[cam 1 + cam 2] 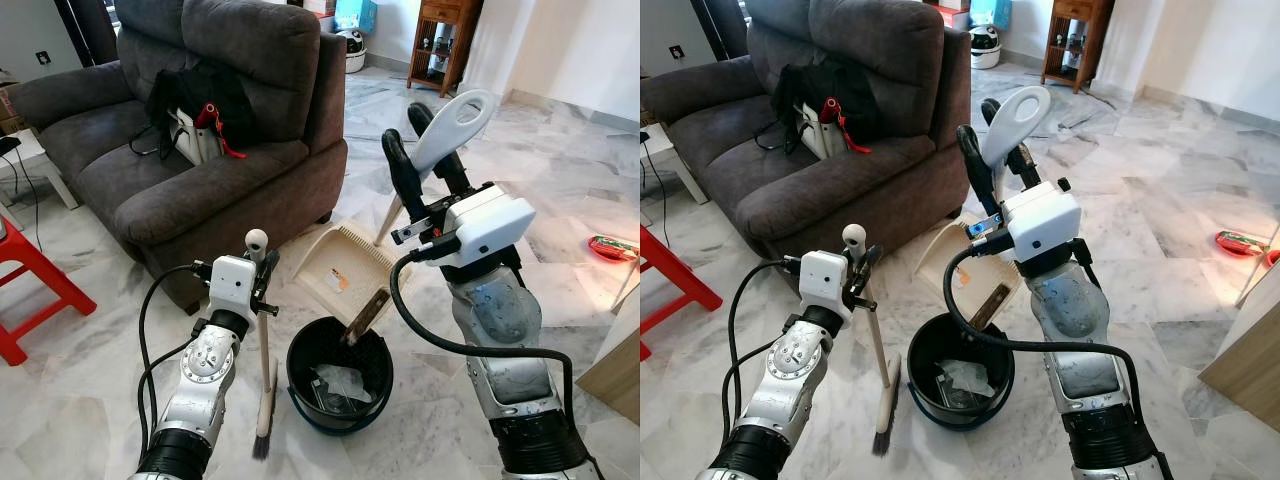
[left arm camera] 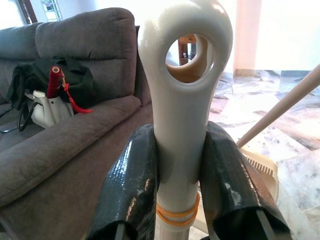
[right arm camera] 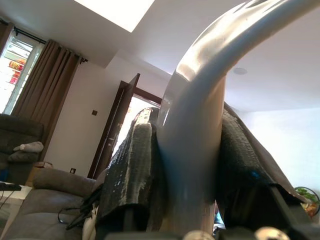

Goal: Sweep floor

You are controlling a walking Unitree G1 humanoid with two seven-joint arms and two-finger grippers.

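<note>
Between my two arms sits the black bin (image 1: 340, 375), with the dustpan (image 1: 345, 262) tipped over it, my right gripper (image 1: 425, 165) clamped around its white handle (image 1: 455, 125) so sweepings slide in. Left gripper (image 1: 262, 275) clenches the brush (image 1: 264, 400) upright, bristles on the floor (image 1: 90, 400) just beside the bin, ready for more.

Sofa (image 1: 150, 170): left end just inside the frame edge. Red stool (image 1: 30, 285): partly cropped at left. Dustpan (image 1: 335, 270): lower lip hidden behind the black bucket (image 1: 340, 375). Bucket contents: too indistinct to identify. Red object (image 1: 612, 247) on floor: too small to tell.
</note>
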